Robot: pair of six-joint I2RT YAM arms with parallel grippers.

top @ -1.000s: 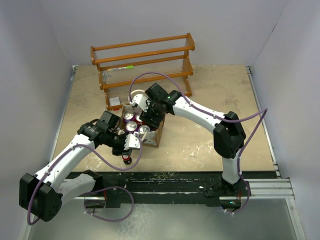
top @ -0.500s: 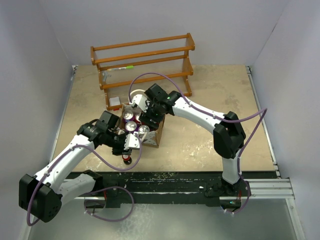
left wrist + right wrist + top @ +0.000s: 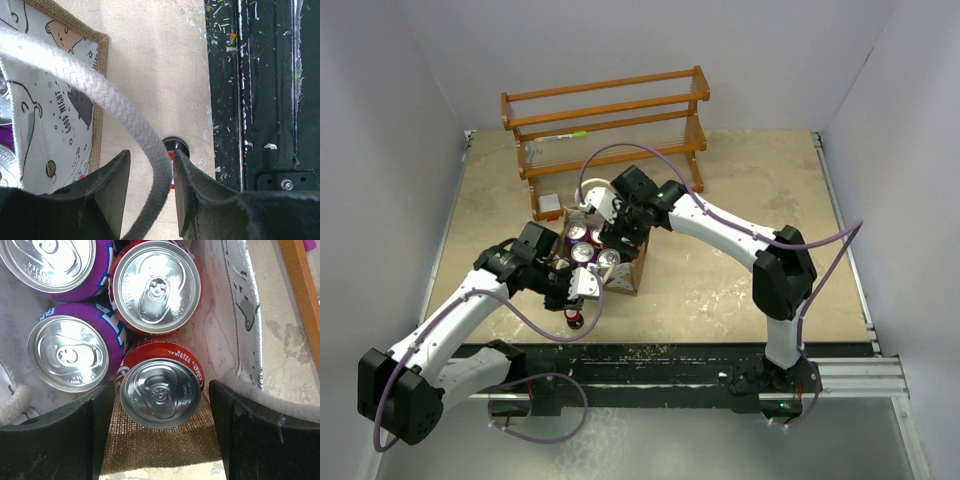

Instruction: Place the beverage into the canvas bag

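Observation:
The canvas bag [image 3: 623, 281] stands open on the table with several cans inside. In the right wrist view a red cola can [image 3: 160, 390] stands upright on the bag's tan floor beside another red can [image 3: 156, 287] and two purple cans [image 3: 67, 354]. My right gripper [image 3: 161, 392] is open and straddles the near red can, with a gap on both sides. My left gripper [image 3: 151, 170] is part open, with the bag's white rope handle [image 3: 100, 97] loose between its fingers at the bag's near side. A small dark bottle with a red label [image 3: 176, 146] stands on the table beyond my left fingers.
A wooden two-shelf rack [image 3: 605, 130] stands behind the bag, with a small white block [image 3: 550, 203] in front of it. The dark bottle [image 3: 574, 318] sits close to the black front rail [image 3: 720, 352]. White walls enclose the table.
The right arm has shifted very slightly over the bag. The left arm and the bag have not moved.

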